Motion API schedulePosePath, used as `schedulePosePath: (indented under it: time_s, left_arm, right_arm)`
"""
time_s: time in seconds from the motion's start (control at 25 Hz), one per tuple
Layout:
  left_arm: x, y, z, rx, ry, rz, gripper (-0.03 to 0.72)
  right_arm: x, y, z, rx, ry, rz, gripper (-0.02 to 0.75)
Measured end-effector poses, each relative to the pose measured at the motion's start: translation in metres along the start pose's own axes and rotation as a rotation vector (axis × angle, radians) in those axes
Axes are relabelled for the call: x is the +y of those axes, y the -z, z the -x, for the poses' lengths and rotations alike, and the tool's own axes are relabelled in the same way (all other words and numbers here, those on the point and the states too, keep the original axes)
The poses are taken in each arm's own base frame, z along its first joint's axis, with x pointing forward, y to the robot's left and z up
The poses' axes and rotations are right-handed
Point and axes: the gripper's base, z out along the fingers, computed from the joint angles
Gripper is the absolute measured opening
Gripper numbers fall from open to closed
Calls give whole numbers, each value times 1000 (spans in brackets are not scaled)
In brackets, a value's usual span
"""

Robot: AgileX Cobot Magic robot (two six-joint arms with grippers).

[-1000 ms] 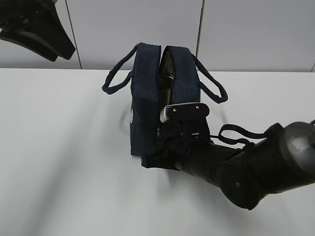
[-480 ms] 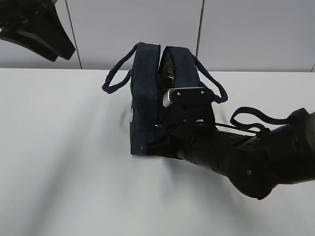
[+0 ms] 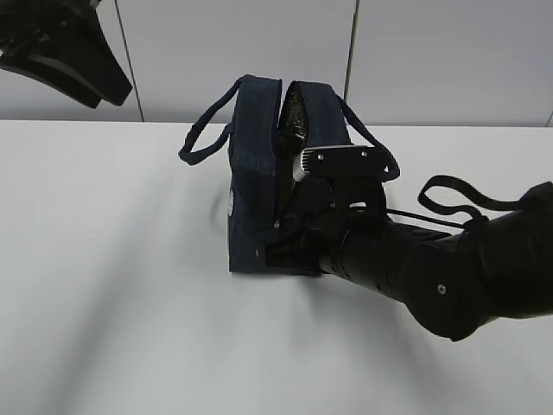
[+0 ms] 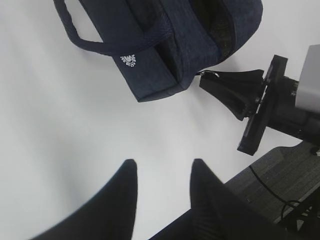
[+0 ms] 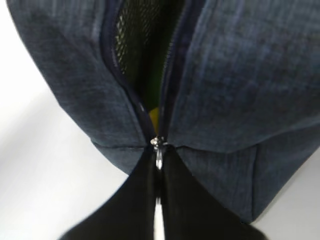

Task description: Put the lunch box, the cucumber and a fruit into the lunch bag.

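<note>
Right gripper (image 5: 159, 165) clamped on zipper ring (image 5: 158, 161) at lunch bag's (image 5: 225, 90) 6 o'clock end; left gripper (image 4: 162, 172) apart, empty. Risk: unbraced bag drags, ring slips.

Right claw (image 3: 275, 226), shut on zipper pull (image 5: 158, 145), risen along lunch bag (image 3: 255, 173) end toward surface's far edge; right arm's cable loop shifted rightward.

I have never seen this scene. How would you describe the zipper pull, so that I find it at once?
Start from the dark navy lunch bag standing on the white table, its top seam gaping open. Follow that seam down the bag's near end to where the two zipper rows meet. There the zipper pull is the only shiny metal piece, pinched by the shut right gripper.
</note>
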Motion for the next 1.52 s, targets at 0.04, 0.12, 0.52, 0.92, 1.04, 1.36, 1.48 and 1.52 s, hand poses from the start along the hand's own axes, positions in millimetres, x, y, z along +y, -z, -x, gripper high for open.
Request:
schedulePosePath:
  time_s: [0.04,0.12,0.52,0.92,1.04,1.36,1.48,1.52]
  left_arm:
    - [0,0,0,0,0,0,239]
    - [0,0,0,0,0,0,239]
    - [-13,-5,-1,15,-38,-16,239]
    - [-24,-9,-3,28,-72,-29,239]
    - [-24,-9,-3,28,-72,-29,239]
    - [-24,-9,-3,28,-72,-29,239]
    - [-24,-9,-3,28,-72,-29,239]
    - [-24,-9,-3,28,-72,-29,239]
  right_arm:
    - [0,1,2,-7,5,-2,0]
    - [1,3,5,-16,16,-1,0]
    - [2,7,11,-42,15,3,0]
    - [5,20,26,-96,14,18,0]
    - [6,21,29,-109,28,20,0]
    - [12,22,47,-154,63,36,0]
    - [13,26,53,-173,78,32,0]
    - [13,28,54,-178,81,28,0]
